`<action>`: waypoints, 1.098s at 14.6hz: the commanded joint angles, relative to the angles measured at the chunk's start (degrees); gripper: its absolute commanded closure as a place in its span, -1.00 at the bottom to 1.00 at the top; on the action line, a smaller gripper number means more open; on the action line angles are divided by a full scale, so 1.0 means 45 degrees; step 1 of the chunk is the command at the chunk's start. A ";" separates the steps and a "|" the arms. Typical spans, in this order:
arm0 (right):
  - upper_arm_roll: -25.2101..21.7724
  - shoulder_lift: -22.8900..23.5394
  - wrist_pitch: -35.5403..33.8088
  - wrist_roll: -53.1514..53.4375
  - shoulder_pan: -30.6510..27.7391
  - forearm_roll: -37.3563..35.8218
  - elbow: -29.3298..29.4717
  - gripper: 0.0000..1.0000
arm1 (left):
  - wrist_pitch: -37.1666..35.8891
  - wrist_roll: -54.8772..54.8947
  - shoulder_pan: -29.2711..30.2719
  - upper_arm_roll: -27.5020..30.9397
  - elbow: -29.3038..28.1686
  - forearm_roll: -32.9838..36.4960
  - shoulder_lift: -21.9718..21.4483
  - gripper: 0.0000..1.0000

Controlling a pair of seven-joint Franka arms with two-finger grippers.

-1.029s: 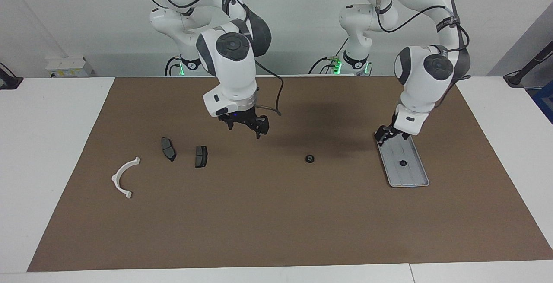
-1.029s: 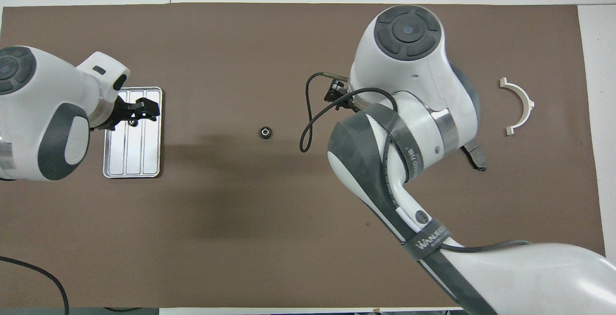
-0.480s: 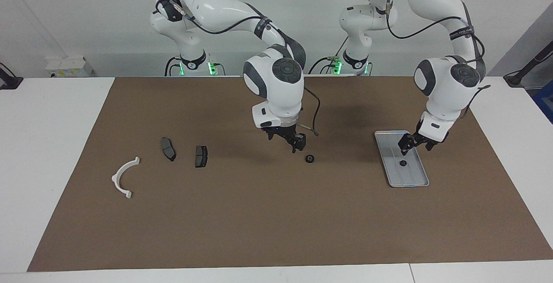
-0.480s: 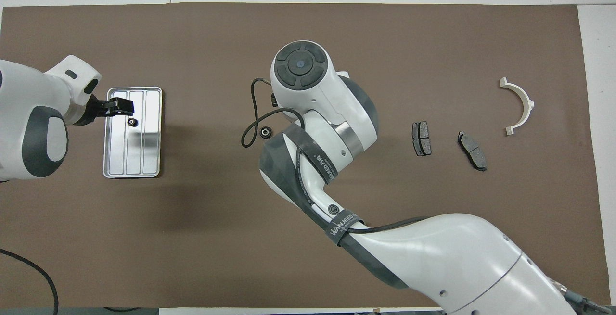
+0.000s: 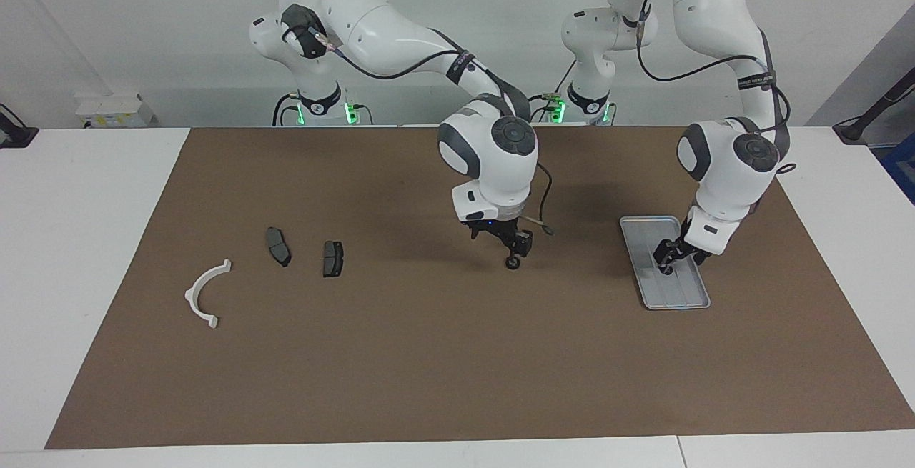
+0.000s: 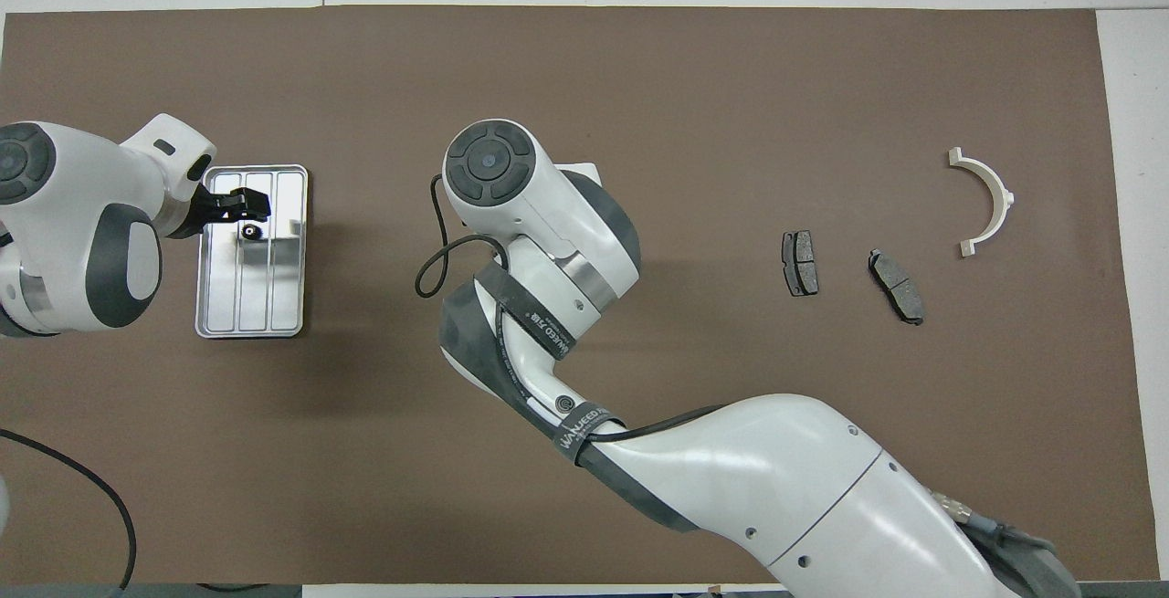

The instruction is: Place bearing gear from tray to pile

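One small black bearing gear (image 6: 248, 232) lies in the silver ribbed tray (image 6: 274, 319) toward the left arm's end of the table. My left gripper (image 5: 670, 259) is low over that gear, open; it also shows in the overhead view (image 6: 242, 208). A second bearing gear (image 5: 512, 264) lies on the brown mat mid-table. My right gripper (image 5: 511, 251) is open and down just above it, and the right arm hides this gear in the overhead view. The pile lies toward the right arm's end: a white half-ring bracket (image 5: 204, 295) and two dark brake pads (image 5: 278, 246) (image 5: 332, 259).
A brown mat (image 5: 429, 368) covers most of the white table. The tray (image 5: 647, 222) lies crosswise on the mat. The right arm reaches across the middle of the table.
My right gripper has moved from beside the brake pads to the mid-table gear and come down. My left gripper has moved along the tray and lowered over the gear in it.
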 commanded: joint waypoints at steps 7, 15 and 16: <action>-0.0196 0.2055 -0.0200 0.0456 0.0817 -0.0617 0.1878 -0.87 | 0.1328 -0.1124 0.0062 -0.0151 -0.1071 -0.0036 0.0007 -0.32; -0.0373 0.2096 -0.0786 0.0536 0.1053 -0.0871 0.2271 -0.87 | 0.1367 -0.1105 0.0140 -0.0151 -0.1091 -0.0036 0.0026 -0.18; -0.0373 0.2096 -0.0806 0.0536 0.1053 -0.0871 0.2271 -0.87 | 0.1425 -0.1105 0.0140 -0.0151 -0.1072 -0.0036 0.0046 -0.18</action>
